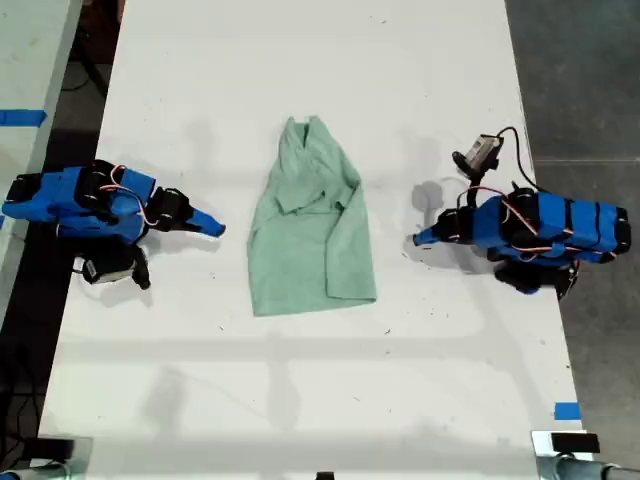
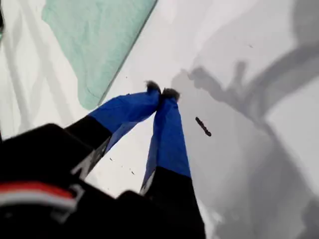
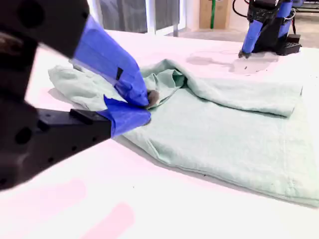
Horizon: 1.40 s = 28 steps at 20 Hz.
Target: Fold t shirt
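The t shirt [image 1: 310,225] lies part-folded mid-desk [image 1: 300,400] with my first gripper [image 1: 418,239] at its 3 o'clock and my second gripper [image 1: 215,229] at its 9 o'clock in the exterior view, fingers [image 2: 167,129] together on nothing — parked clear, likely ahead of another fold.

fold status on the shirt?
Partly done: the t shirt already lies folded lengthwise into a narrow strip, sleeve tucked on top. Nothing in hand: my first gripper and my second gripper are both shut and empty, off the cloth. The crosswise fold looks left.

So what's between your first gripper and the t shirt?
Just bare white table. The exterior view shows nothing else between my first gripper and the t shirt.
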Motion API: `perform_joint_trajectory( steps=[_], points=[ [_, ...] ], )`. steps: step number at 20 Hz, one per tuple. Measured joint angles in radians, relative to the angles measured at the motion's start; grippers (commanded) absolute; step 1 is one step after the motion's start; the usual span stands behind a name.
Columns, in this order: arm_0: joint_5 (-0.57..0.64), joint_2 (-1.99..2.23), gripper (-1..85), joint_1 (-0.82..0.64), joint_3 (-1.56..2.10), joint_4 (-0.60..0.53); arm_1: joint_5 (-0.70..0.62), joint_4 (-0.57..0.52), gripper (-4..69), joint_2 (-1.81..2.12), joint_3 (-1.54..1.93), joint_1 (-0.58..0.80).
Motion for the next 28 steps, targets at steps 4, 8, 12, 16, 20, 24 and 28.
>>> perform_joint_trajectory(
  steps=[4, 8, 12, 16, 20, 24, 28],
  points=[
    [0.000, 0.000, -0.1, 0.000, 0.000, 0.003, 0.060, 0.051, 1.2, 0.012, 0.002, -0.002],
    [0.000, 0.000, -0.1, 0.000, 0.000, 0.003, 0.077, 0.054, 1.2, 0.015, 0.002, -0.002],
    [0.000, 0.000, -0.1, 0.000, 0.000, 0.003, 0.077, 0.054, 1.2, 0.015, 0.002, -0.002],
    [0.000, 0.000, -0.1, 0.002, 0.000, 0.003, 0.084, 0.060, 1.2, 0.015, 0.002, -0.002],
    [0.000, 0.000, -0.1, 0.002, 0.000, 0.003, 0.091, 0.060, 1.2, 0.015, 0.003, -0.002],
    [0.000, 0.000, -0.1, 0.002, 0.000, 0.003, 0.092, 0.060, 1.2, 0.015, 0.003, -0.002],
    [0.000, 0.000, -0.1, 0.002, 0.000, 0.003, 0.092, 0.060, 1.2, 0.015, 0.003, -0.002]
  ],
)
